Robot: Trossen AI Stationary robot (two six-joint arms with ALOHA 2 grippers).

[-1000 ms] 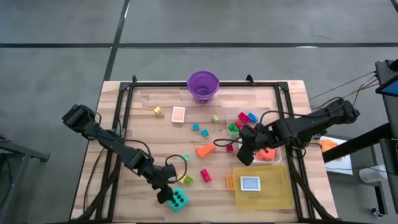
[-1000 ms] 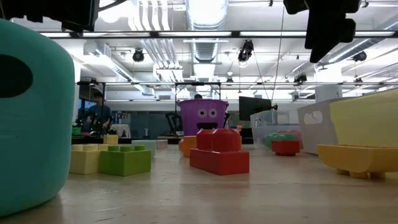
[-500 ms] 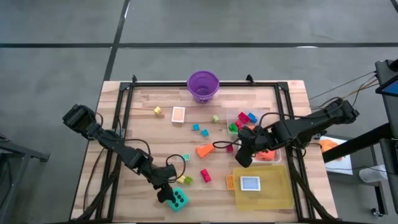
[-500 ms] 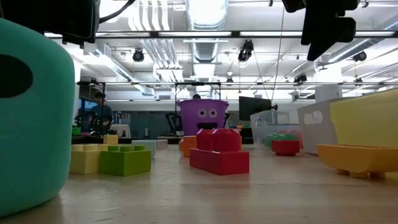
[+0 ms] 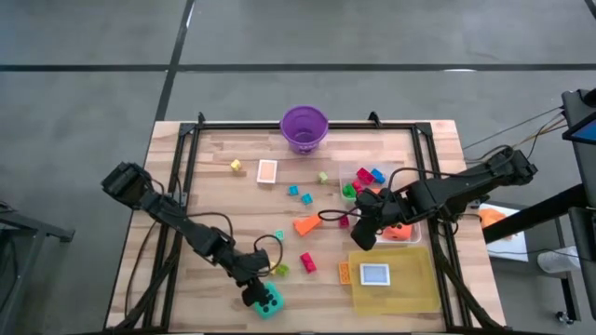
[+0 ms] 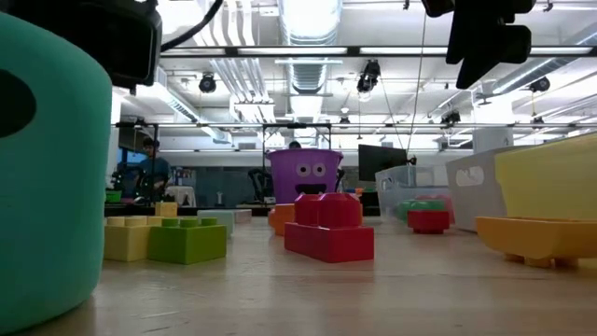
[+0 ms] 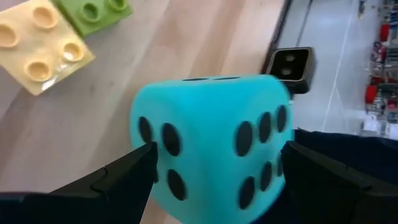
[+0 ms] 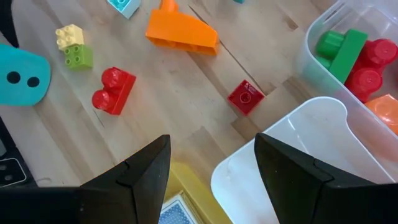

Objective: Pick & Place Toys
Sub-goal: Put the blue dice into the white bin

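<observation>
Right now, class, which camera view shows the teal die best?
The left wrist view: the teal die fills it, dots clear. The high view shows it small; the low view shows one edge; the right wrist, a corner.

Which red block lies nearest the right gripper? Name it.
The small square red block beside the clear tub, just ahead of the right gripper; the two-stud red block lies farther off.
</observation>
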